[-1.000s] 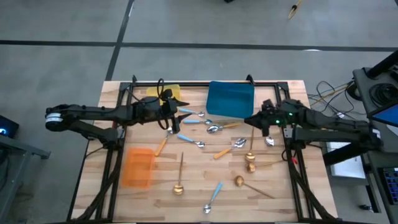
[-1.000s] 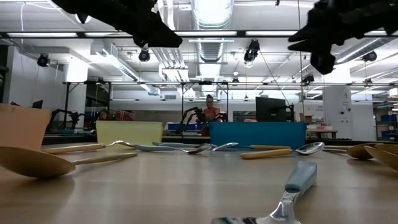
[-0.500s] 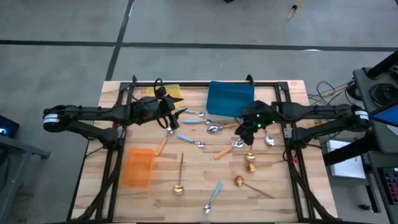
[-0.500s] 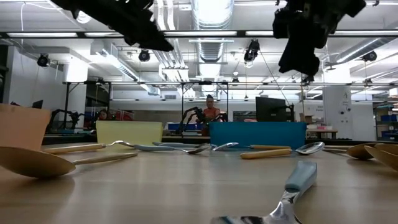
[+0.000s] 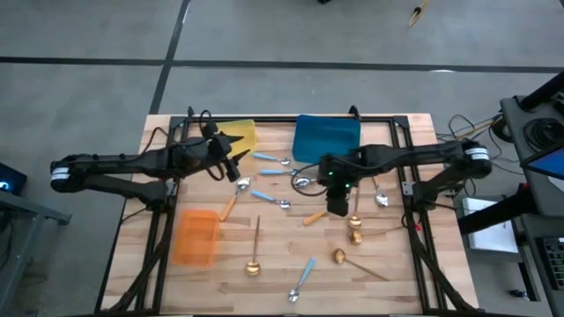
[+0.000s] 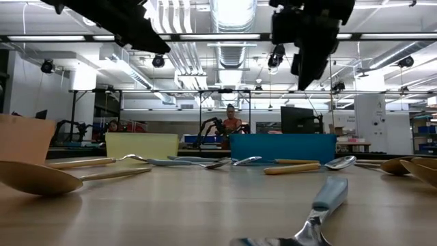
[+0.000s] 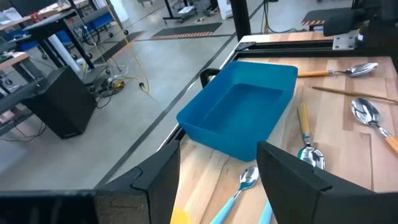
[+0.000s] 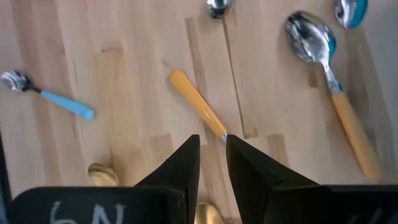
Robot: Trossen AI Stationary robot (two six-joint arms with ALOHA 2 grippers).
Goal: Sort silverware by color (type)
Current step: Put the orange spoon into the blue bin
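While blue tray, yellow tray and orange tray hold no visible spoons, sorting looks barely begun. Glossy metal silverware scattered mid-table. Right gripper narrowly parted, empty, above orange-handled spoon. Left gripper spread, empty, near yellow tray at far edge.

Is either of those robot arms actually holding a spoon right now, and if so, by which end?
No. The left gripper is open and empty; the right gripper hangs empty over an orange-handled spoon on the table.
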